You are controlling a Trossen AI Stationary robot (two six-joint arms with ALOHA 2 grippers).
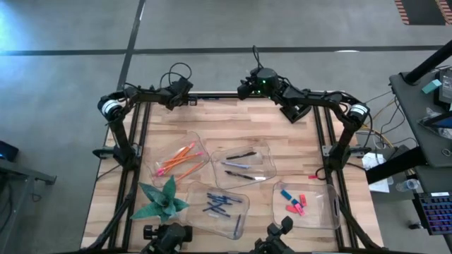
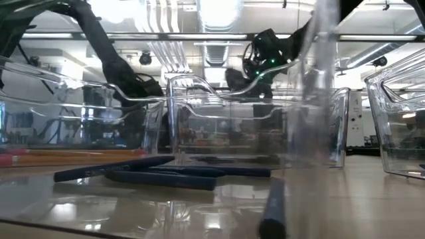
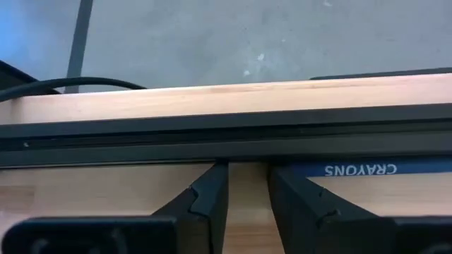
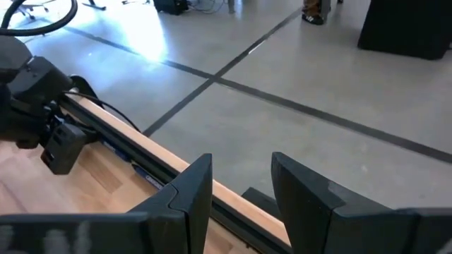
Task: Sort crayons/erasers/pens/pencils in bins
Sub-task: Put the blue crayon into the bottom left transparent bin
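Four clear bins stand on the wooden table. The left bin (image 1: 182, 159) holds orange and red pencils (image 1: 176, 156). The middle bin (image 1: 263, 152) holds pens (image 1: 240, 166). The near bin (image 1: 194, 212) holds dark blue crayons (image 1: 220, 204), which also show in the low view (image 2: 133, 174). The right bin (image 1: 321, 212) holds blue and pink erasers (image 1: 294, 202). My left gripper (image 1: 188, 97) (image 3: 247, 204) is open, low over the table's far edge rail. My right gripper (image 1: 245, 87) (image 4: 244, 190) is open and raised at the far edge, pointing out over the floor.
A blue box marked CRAYONS (image 3: 353, 169) lies by the far rail (image 3: 226, 134), just beyond my left gripper's fingers. A green folded-paper plant (image 1: 161, 201) stands at the near left. A small red piece (image 1: 313, 176) lies on the table by the right bin.
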